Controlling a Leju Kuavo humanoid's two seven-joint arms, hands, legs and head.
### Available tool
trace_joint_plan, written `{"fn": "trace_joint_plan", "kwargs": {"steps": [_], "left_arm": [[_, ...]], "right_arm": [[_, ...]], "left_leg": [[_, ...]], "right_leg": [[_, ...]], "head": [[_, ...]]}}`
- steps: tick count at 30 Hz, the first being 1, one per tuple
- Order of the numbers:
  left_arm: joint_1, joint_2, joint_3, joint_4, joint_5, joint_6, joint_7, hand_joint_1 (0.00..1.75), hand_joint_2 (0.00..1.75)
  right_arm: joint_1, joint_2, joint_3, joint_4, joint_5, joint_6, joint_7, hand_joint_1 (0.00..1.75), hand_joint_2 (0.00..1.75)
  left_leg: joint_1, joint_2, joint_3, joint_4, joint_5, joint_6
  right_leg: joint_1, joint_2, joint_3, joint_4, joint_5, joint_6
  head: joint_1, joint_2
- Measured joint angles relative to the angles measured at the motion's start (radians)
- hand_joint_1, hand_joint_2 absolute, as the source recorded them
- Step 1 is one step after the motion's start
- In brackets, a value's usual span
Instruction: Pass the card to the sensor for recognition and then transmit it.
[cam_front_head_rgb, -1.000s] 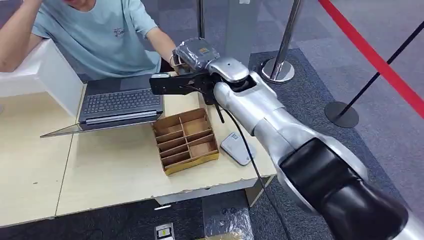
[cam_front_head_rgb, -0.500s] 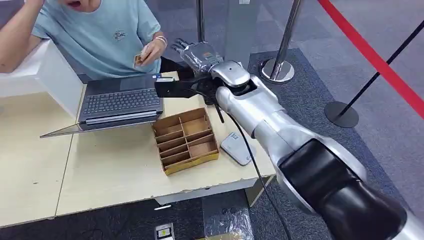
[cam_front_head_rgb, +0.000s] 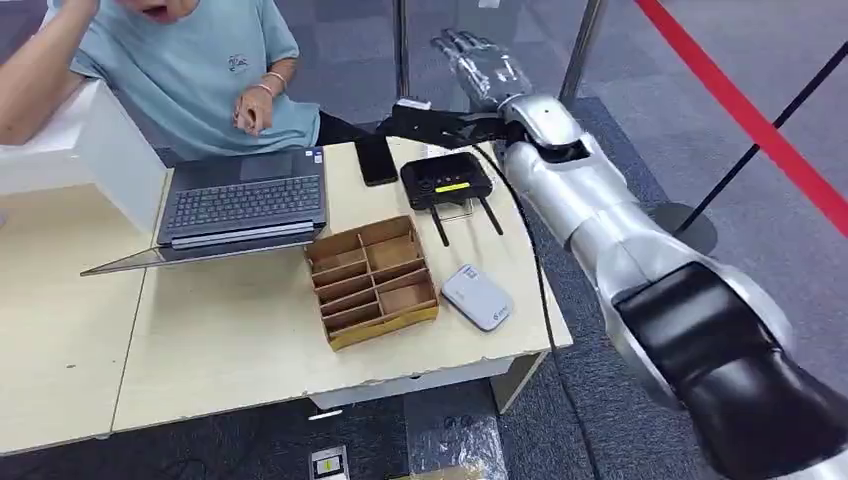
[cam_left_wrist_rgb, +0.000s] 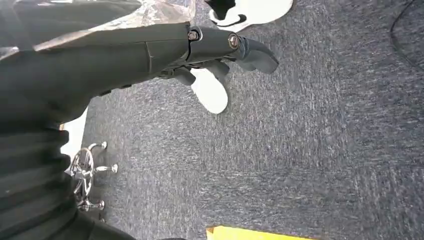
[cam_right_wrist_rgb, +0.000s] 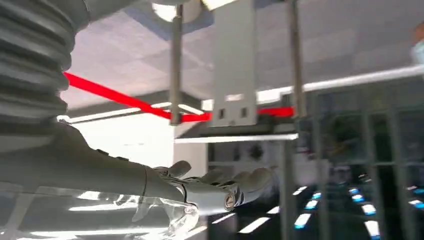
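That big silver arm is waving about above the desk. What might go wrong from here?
Two things, I'd guess. The right hand is raised, fingers spread, holding nothing, beyond the table's far edge. If the arm swings back low, it might knock the black box with antennas or the phone beside it. Its dangling cable might also snag the table's corner. The person sits close, within the arm's likely reach.

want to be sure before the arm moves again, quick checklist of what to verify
1. Right hand holds nothing, fingers spread: ok.
2. Right hand raised off the table, past the router: ok.
3. Card with the person: cannot tell; their hand is curled at the chest.
4. Sensor unobstructed, beside the box: ok.
5. Left hand hangs over the floor, nothing seen in it: ok.
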Motion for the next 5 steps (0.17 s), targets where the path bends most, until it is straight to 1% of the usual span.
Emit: {"fn": "trace_joint_plan", "kwargs": {"steps": [5], "left_arm": [[0.010,0.001,0.000,0.000,0.014,0.005,0.000,0.00,1.75]], "right_arm": [[0.002,-0.091,-0.050,-0.061,-0.021,0.006,0.036,0.00,1.75]], "left_leg": [[0.000,0.000,0.000,0.000,0.000,0.000]], "right_leg": [[0.000,0.000,0.000,0.000,0.000,0.000]], "head": [[0.000,0.000]]}}
